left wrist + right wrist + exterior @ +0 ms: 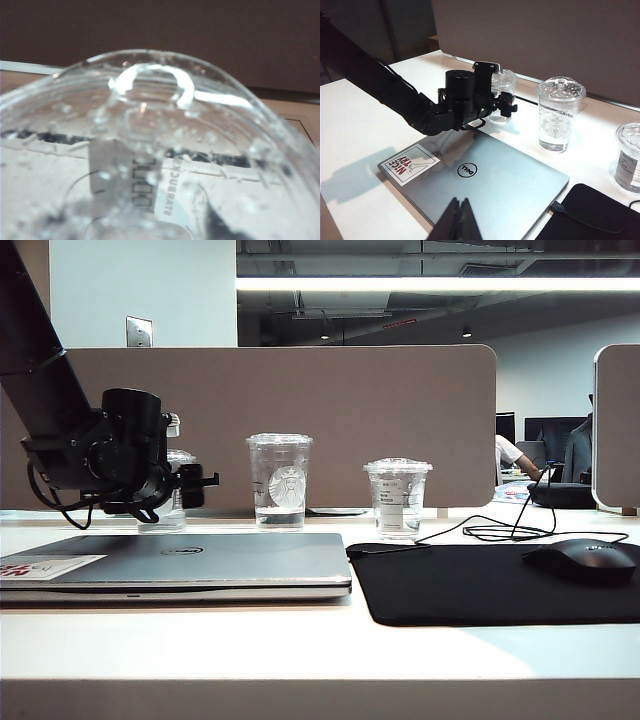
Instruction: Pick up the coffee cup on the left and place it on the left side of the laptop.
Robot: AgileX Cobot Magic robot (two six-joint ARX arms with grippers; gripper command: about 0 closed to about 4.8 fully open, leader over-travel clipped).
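The coffee cup (170, 514), short and clear with a flat lid, stands on the white table behind the laptop's left end. My left gripper (185, 485) reaches in at cup height, and its black fingers (508, 107) lie against the cup's (503, 81) sides. The left wrist view is filled by the cup's wet lid (160, 125), and the fingers do not show there. The silver Dell laptop (200, 560) lies closed at the front left, with its red-and-white sticker corner nearest. My right gripper (460, 212) is shut with nothing in it and hangs in front of the laptop's (490, 185) near edge.
A taller Starbucks cup (279, 480) stands right of the coffee cup, and a short labelled cup (397, 498) stands further right. A black mouse pad (480, 585) with a mouse (585, 560) and its cable (500, 530) lies right of the laptop. A tan partition (330, 410) closes the back.
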